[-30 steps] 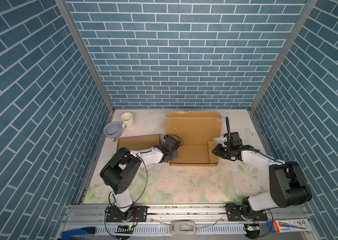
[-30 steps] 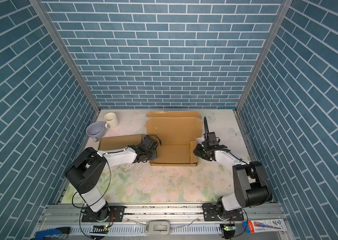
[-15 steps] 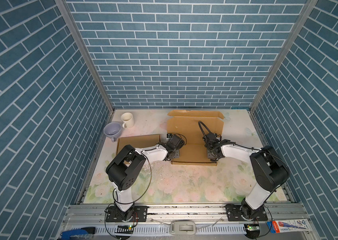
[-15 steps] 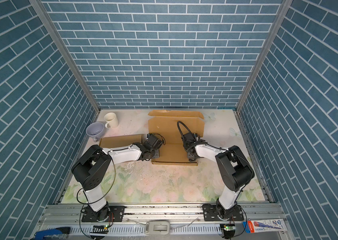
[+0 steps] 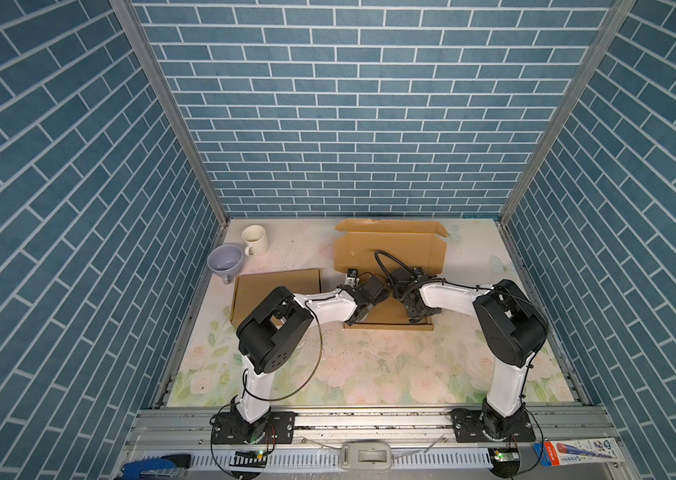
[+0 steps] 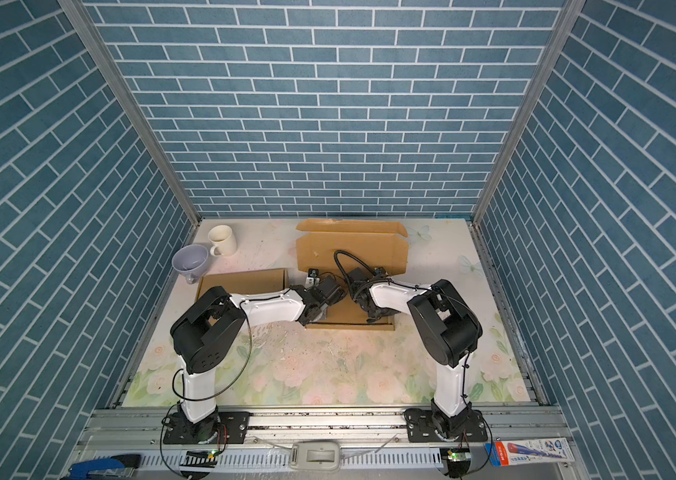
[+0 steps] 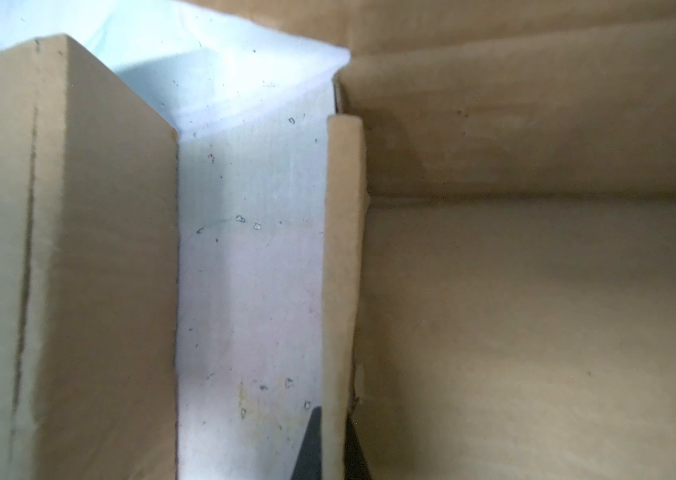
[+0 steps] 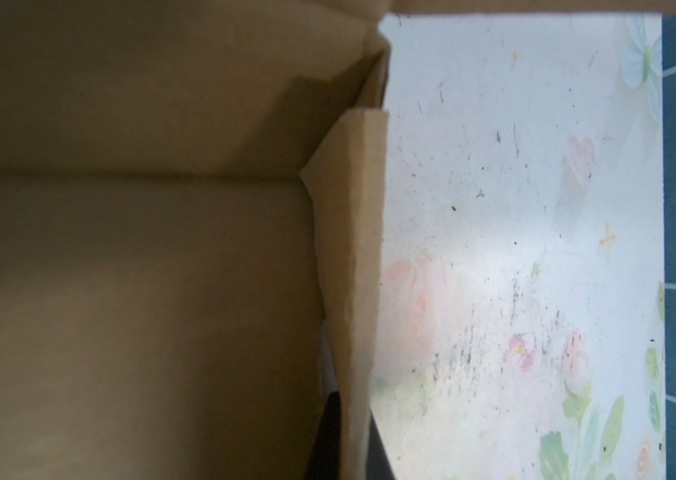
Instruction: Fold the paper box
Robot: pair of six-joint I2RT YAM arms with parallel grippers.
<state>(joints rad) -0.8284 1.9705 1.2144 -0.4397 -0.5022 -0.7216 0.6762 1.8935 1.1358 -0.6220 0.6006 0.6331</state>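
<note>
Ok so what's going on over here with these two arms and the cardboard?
Two robot arms are folding a flat brown cardboard box on the flowery table. The left tool is pinched shut on the box's left side flap, the right tool on its right side flap; both flaps stand raised. The lid panel is open toward the back wall. A second brown cardboard piece, a cream mug and a lavender cup sit untouched.

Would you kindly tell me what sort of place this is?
Likely a robot test cell: blue brick-patterned enclosure walls, two white-and-black robot arms bolted to a metal rail, floral-print tabletop.
</note>
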